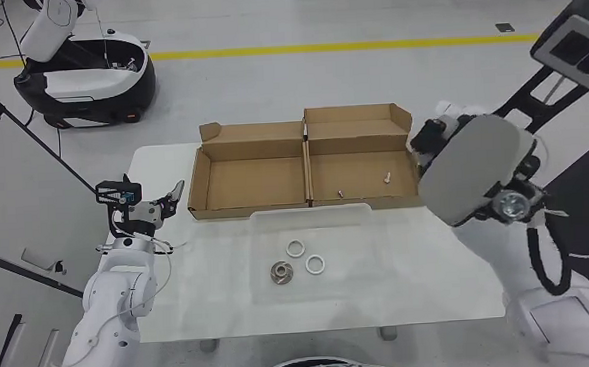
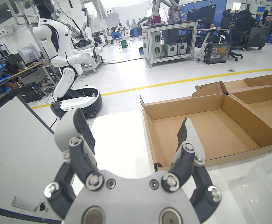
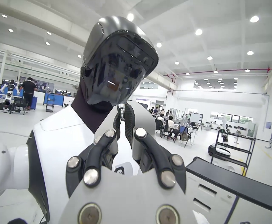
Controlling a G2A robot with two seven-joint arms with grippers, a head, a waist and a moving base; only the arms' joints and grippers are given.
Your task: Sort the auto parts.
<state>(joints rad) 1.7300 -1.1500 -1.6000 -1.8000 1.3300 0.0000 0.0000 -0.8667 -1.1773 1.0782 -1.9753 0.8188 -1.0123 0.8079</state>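
At the lower left of the top view, the left gripper (image 1: 167, 199) is held over the left edge of the white table (image 1: 205, 298), just beside the left cardboard box (image 1: 249, 181). Its fingers are spread wide and nothing is held between them. The same wide gap is seen in the left wrist view (image 2: 132, 121).

The right cardboard box (image 1: 361, 160) is set against the left one, side by side, at the upper centre. Two small parts lie in it: a nearer small part (image 1: 341, 192) by the front wall, and a farther small part (image 1: 386, 176) towards the right.

Below the boxes, at the centre of the frame, a clear plastic tray (image 1: 267, 225) is placed. In it are an upper white ring (image 1: 295, 248), a lower white ring (image 1: 316, 264) and a grey metal disc (image 1: 281, 273), close together.

At the right the right arm (image 1: 474, 169) is raised over the table's right edge. In the right wrist view, the right gripper (image 3: 122, 109) is pressed together on a small silver screw-like part (image 3: 121, 106), which is pinched at the fingertips.
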